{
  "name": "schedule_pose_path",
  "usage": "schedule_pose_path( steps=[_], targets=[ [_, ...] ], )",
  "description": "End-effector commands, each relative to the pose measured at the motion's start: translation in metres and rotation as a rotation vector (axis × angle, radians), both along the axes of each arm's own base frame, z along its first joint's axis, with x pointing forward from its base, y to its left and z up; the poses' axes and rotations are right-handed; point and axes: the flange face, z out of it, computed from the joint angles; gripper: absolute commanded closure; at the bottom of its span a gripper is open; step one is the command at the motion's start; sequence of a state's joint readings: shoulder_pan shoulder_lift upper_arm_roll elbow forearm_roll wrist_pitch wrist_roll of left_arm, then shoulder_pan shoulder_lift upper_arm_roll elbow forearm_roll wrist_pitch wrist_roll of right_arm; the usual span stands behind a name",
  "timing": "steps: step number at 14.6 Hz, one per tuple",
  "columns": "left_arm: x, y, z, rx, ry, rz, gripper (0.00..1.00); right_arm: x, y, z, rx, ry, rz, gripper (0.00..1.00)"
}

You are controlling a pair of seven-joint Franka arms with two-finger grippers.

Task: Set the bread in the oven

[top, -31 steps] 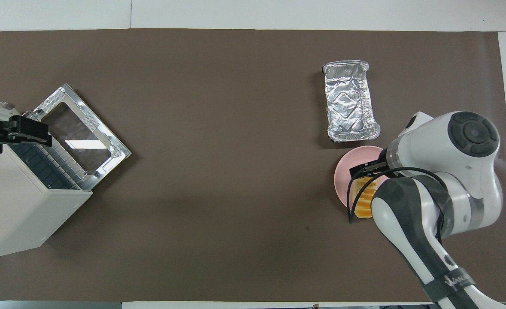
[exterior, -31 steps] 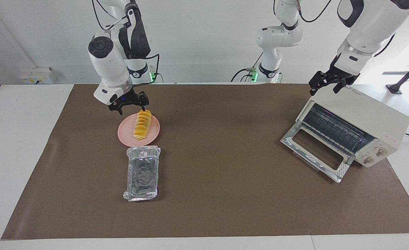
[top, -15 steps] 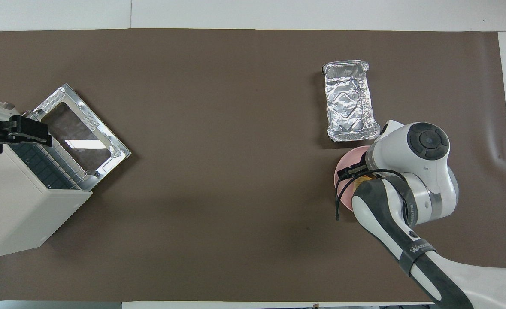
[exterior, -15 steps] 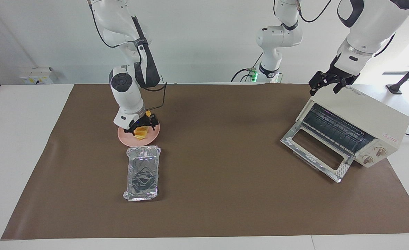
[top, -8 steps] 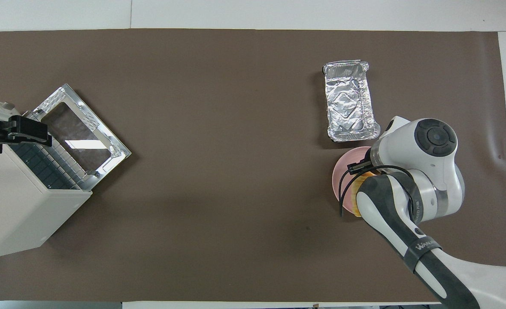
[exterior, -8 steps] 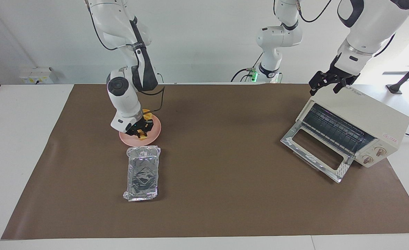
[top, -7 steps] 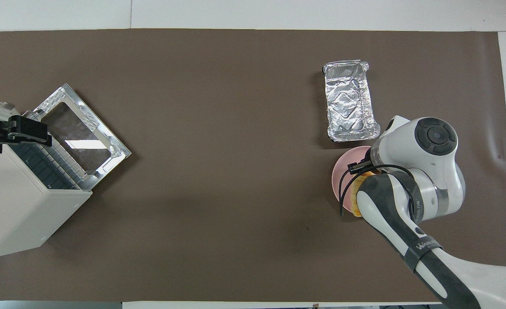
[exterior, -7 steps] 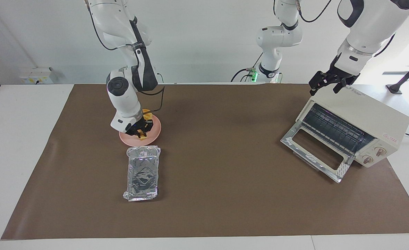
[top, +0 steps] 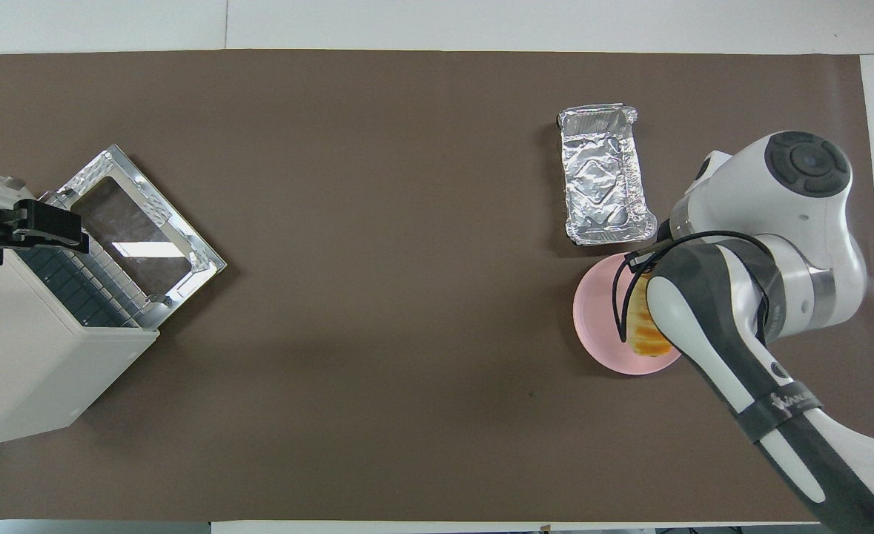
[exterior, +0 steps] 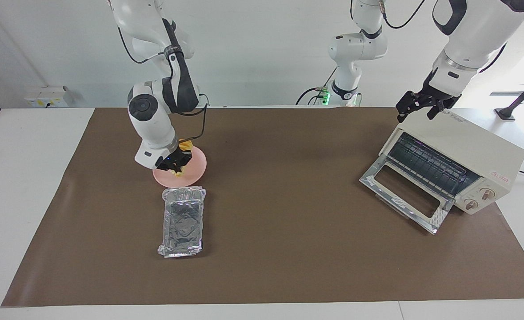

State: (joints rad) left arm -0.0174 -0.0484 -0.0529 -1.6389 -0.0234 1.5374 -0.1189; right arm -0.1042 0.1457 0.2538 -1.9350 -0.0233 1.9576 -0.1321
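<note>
We see the worktop (exterior: 288,266) covered by a brown mat (exterior: 279,231). The cream-white toaster oven (exterior: 459,166) sits at the left arm's end, its glass door (exterior: 406,193) dropped open onto the mat and the wire rack (exterior: 426,164) showing inside. The left claw (exterior: 419,106) hangs over the oven's top corner nearest the robots while that arm waits; it is spread open. At the right arm's end lies the crinkled foil tray (exterior: 182,221), and just beside it, nearer to the robots, the round pink plate (exterior: 194,171). The right claw (exterior: 174,163) is raised above the plate, pinching the yellow-orange bread (top: 643,334), which is held clear of the plate, mostly hidden under the arm
</note>
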Motion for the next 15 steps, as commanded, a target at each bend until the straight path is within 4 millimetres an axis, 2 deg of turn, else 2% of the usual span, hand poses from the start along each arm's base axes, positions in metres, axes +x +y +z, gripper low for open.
schedule_pose_path(
  steps=[1,4,5,8,10,11,12,15],
  targets=[
    [-0.005,0.004,0.004,0.013,-0.002,-0.003,0.00,0.047,-0.006,0.032,0.039,-0.026,0.008,1.00],
    [-0.005,0.004,0.004,0.013,-0.002,-0.003,0.00,0.080,0.000,0.027,0.067,-0.057,0.011,1.00],
    [-0.005,0.004,0.004,0.013,-0.005,-0.003,0.00,0.094,0.000,0.016,0.072,-0.055,0.010,1.00],
    [-0.005,0.000,0.004,0.013,-0.004,-0.007,0.00,0.136,0.027,-0.009,0.080,-0.079,0.023,1.00],
    [-0.005,0.003,0.003,0.014,-0.001,-0.003,0.00,0.159,0.034,-0.029,0.056,-0.106,0.011,1.00],
    [-0.005,0.003,0.004,0.013,-0.005,-0.004,0.00,0.165,0.041,-0.038,0.041,-0.119,0.022,1.00],
    [-0.004,0.003,0.005,0.013,-0.011,-0.006,0.00,0.174,0.030,-0.046,0.027,-0.128,0.004,1.00],
    [-0.003,0.001,0.005,0.011,-0.020,-0.006,0.00,0.181,0.028,-0.054,0.031,-0.136,0.001,1.00]
  ],
)
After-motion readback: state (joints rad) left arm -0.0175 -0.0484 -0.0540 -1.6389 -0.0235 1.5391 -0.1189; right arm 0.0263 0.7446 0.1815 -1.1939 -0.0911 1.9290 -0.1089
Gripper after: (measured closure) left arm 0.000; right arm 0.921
